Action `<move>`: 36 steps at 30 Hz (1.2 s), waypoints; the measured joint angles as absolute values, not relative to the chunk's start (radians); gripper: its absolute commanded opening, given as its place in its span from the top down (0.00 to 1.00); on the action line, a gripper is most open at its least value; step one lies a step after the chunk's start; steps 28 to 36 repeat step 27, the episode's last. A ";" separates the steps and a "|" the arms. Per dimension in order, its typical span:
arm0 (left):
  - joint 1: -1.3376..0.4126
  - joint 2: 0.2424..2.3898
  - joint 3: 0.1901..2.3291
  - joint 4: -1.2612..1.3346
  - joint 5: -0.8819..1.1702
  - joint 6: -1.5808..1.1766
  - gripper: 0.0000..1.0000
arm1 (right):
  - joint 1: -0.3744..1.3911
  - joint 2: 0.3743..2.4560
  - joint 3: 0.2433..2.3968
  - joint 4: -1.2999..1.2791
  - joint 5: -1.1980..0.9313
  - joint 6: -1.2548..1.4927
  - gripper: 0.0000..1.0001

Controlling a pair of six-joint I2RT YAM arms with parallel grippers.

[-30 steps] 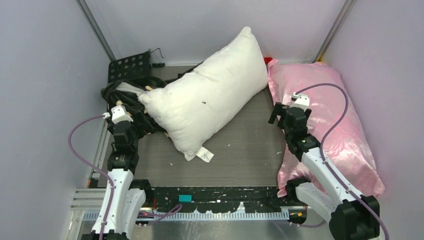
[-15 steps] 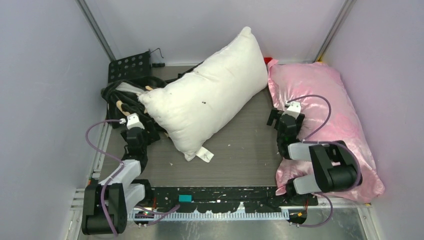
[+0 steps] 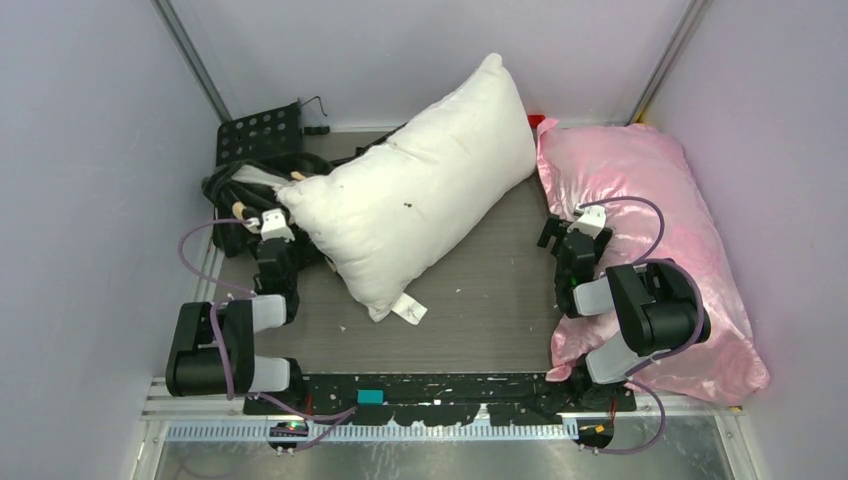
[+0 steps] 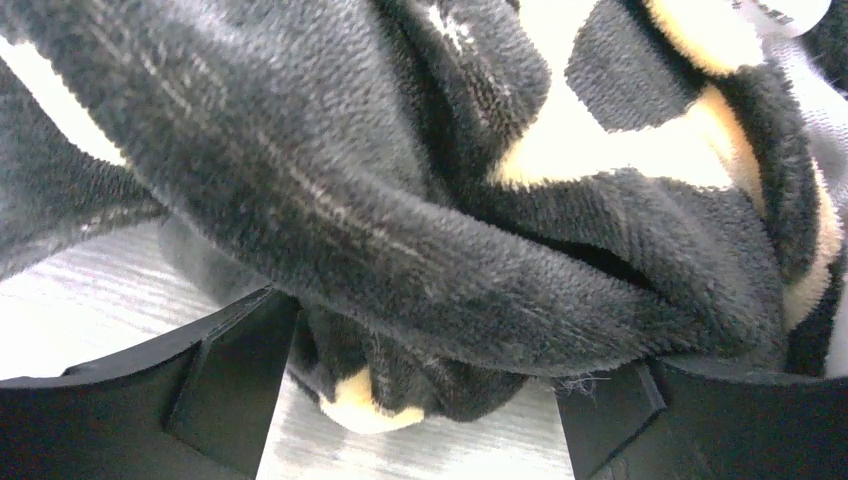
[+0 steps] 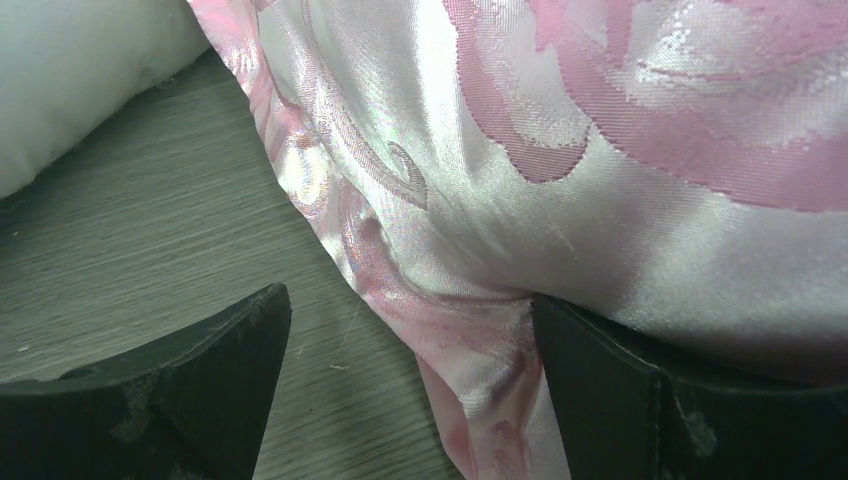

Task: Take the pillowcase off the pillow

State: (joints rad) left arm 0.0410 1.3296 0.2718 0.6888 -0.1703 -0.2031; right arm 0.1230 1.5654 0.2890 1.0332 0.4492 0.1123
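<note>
The white pillow (image 3: pixel 420 195) lies bare and slanted across the middle of the table, its small tag (image 3: pixel 409 311) at the near corner. The black plush pillowcase (image 3: pixel 240 190) with yellow-tan motifs is bunched at the pillow's left end, off it. My left gripper (image 3: pixel 276 232) sits low against this heap. In the left wrist view the gripper (image 4: pixel 420 400) is open and folds of the pillowcase (image 4: pixel 400 230) hang over and between the fingers (image 4: pixel 220 380). My right gripper (image 3: pixel 577 240) is open at the pink pillow's left edge, also in the right wrist view (image 5: pixel 410 390).
A shiny pink satin pillow (image 3: pixel 660 230) lies along the right wall; its edge (image 5: pixel 480 350) droops between my right fingers. A black perforated stand (image 3: pixel 258 132) is at the back left. Walls close in on three sides. Both arms are folded low near their bases.
Both arms have folded down and back toward their bases. The left gripper has shifted slightly right beside the pillowcase heap; the right gripper stays by the pink pillow's edge. The pillow has not moved.
</note>
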 measured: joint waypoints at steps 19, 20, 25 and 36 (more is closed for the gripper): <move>-0.002 1.545 0.322 0.900 -0.120 -0.093 0.00 | 0.123 1.565 0.289 1.039 0.449 0.112 0.04; -0.002 1.545 0.322 0.900 -0.120 -0.093 0.00 | 0.123 1.565 0.289 1.039 0.449 0.112 0.04; -0.003 1.545 0.322 0.900 -0.120 -0.092 0.00 | 0.123 1.565 0.289 1.039 0.449 0.113 0.04; -0.002 1.545 0.324 0.897 -0.115 -0.086 0.00 | 0.123 1.565 0.289 1.039 0.449 0.112 0.04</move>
